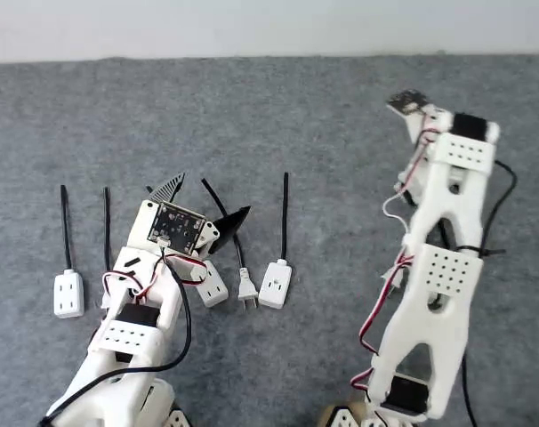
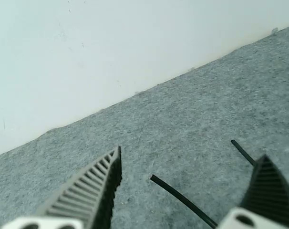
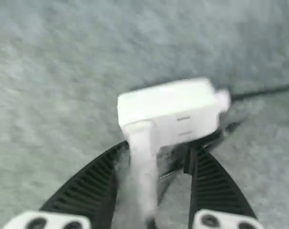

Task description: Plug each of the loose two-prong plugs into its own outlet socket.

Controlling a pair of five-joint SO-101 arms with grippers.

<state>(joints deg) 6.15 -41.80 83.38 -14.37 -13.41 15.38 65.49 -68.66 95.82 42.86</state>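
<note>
On the grey felt table (image 1: pixel 341 133), the leftmost outlet (image 1: pixel 68 294) lies near the left edge, its black cord (image 1: pixel 66 227) running straight toward the far wall (image 1: pixel 252 27). Just right of it, the left arm (image 1: pixel 132 342) rises from the near edge and covers part of a second cord (image 1: pixel 107 222). The left gripper (image 1: pixel 212 196) hangs over the felt with its jaws spread wide and nothing between them. From its wrist, the left gripper (image 2: pixel 191 153) looks out at the wall, with two loose cord ends (image 2: pixel 182 200) on the felt beyond.

Tucked against the arm's right side is the middle outlet (image 1: pixel 213 286). Just beside it lies a loose two-prong plug (image 1: pixel 246 289), unplugged, prongs pointing toward the near edge, between that outlet and the right-hand outlet (image 1: pixel 275 283). The right-hand outlet's own cord (image 1: pixel 285 213) also runs toward the far side.

Well apart at the right stands the right arm (image 1: pixel 438 267). From its wrist, the right gripper (image 3: pixel 156 150) is close over a blurred white block (image 3: pixel 168 112), with a black lead (image 3: pixel 263 92) trailing off it. I cannot tell whether this gripper is clamping anything.
</note>
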